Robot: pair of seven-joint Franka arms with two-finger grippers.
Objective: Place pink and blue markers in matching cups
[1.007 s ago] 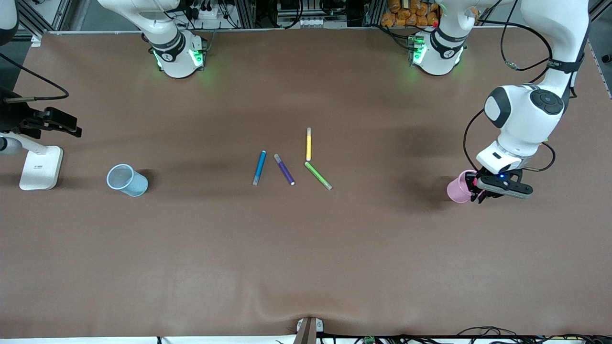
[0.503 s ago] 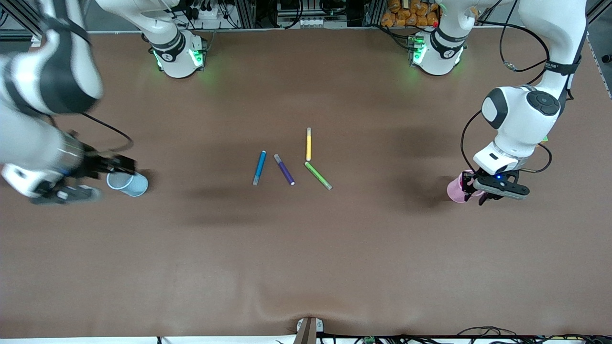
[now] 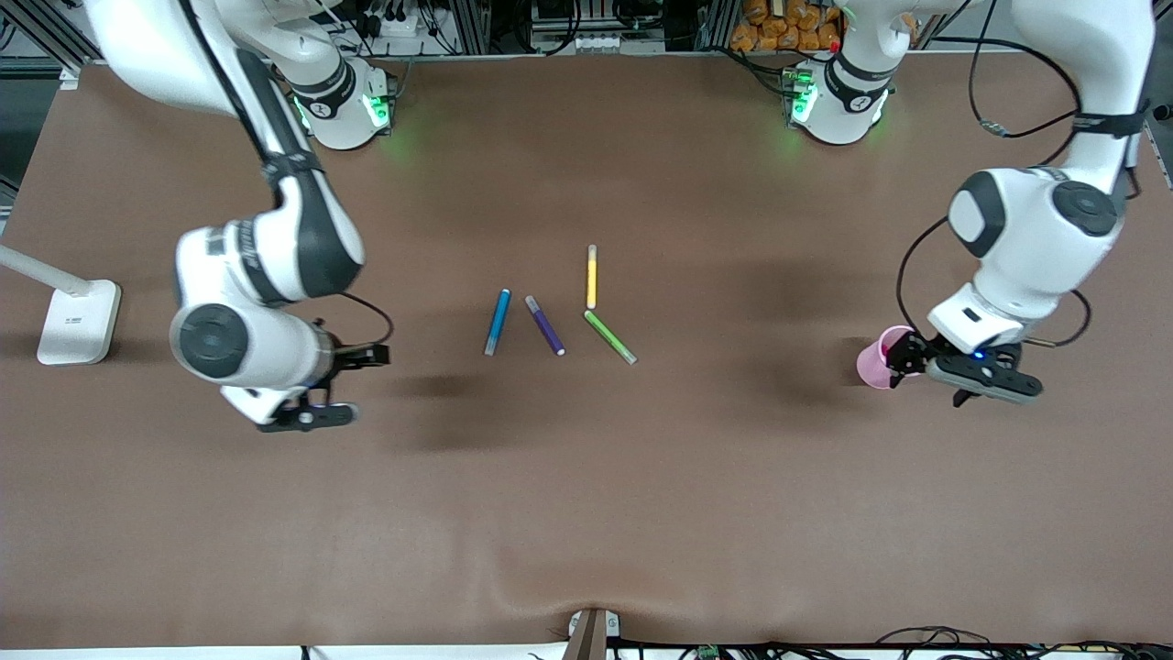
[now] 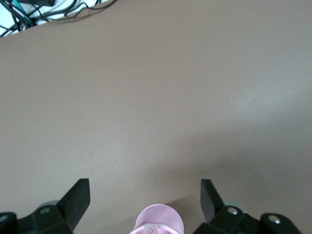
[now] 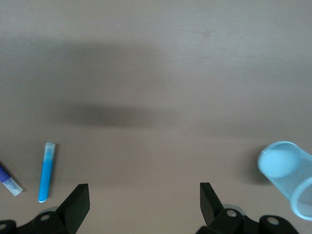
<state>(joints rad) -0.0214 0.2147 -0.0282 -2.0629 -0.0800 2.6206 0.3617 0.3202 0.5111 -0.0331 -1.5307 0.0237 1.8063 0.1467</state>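
Jaws spread and empty on both grippers, the left gripper (image 3: 903, 367) over the pink cup (image 3: 877, 359), probably holding the unseen pink marker, the right gripper (image 3: 353, 385) near the blue cup (image 5: 287, 178), the blue marker (image 3: 497, 322) unplaced on the table (image 3: 586, 504).

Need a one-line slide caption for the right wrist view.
Open right gripper above the brown table, bright blue felt-tip marker and pale blue translucent plastic cup lying apart.

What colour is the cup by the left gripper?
Pale pink cup; front view shows it best.
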